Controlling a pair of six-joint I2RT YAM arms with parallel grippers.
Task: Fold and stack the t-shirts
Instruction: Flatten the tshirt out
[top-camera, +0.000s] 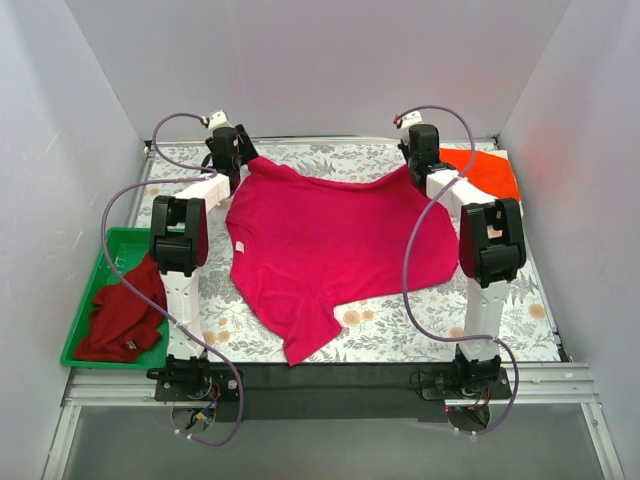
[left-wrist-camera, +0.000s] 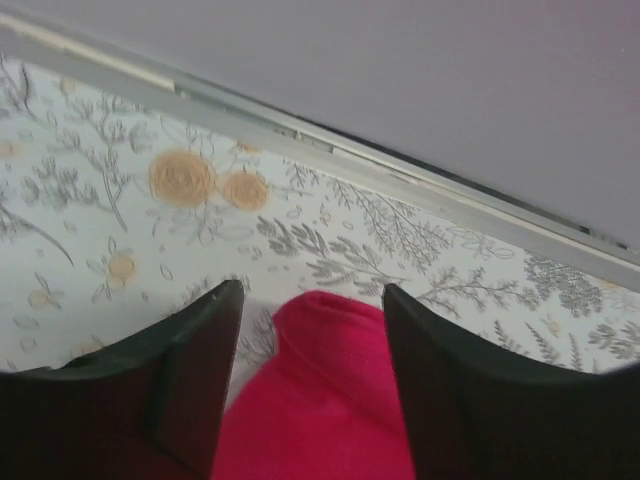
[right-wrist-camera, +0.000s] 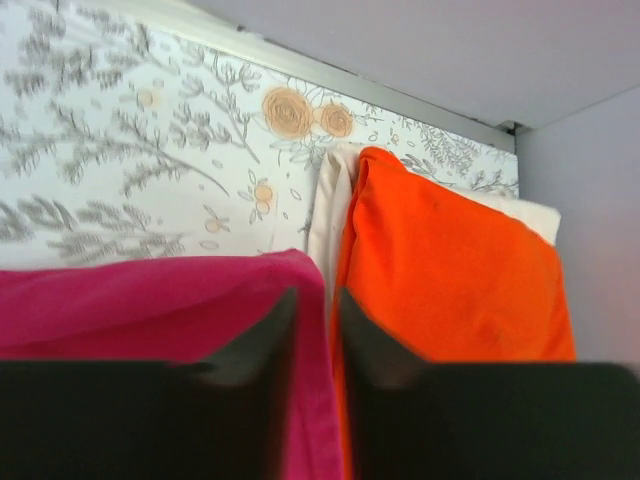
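Left pincer (left-wrist-camera: 312, 292) spread, jaws astride the far-left corner of the magenta-pink t-shirt (top-camera: 330, 240), which lies flat mid-table. Right pincer (right-wrist-camera: 318, 295) stands a slit apart at the far-right corner – grip unclear. A snagged hem could drag fabric onto the folded orange-red t-shirt (right-wrist-camera: 450, 270) – spoiling both.

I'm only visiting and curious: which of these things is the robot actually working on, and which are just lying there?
Part of the job: pink t-shirt, dark red t-shirt, orange t-shirt, white t-shirt beneath it.
Just lying about: green tray, floral table cover.
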